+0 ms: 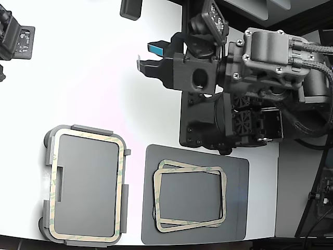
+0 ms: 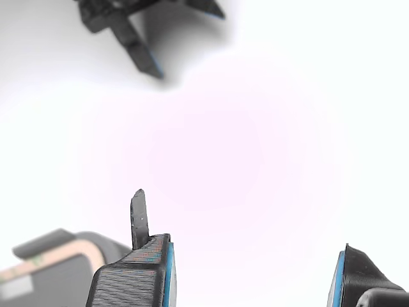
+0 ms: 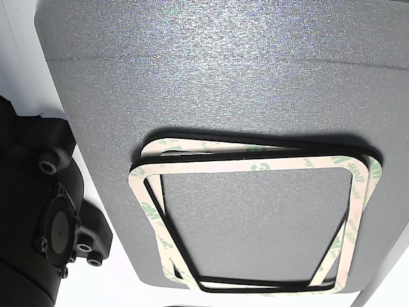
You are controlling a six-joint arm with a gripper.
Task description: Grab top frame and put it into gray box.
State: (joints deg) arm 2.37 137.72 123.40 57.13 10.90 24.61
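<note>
Two beige frames lie stacked askew on a dark gray mat; the top frame also shows in the other view. The gray box sits at the exterior view's lower left, and a like frame lies along its rim. The box's corner shows in the wrist view. My gripper is open and empty, above bare white table, away from the stack and the box. Its blue-padded fingertips stand wide apart in the wrist view.
The arm's dark body and black base stand just behind the mat. A black device sits at the exterior view's far left, and another dark object at the back edge. White table lies between box and mat.
</note>
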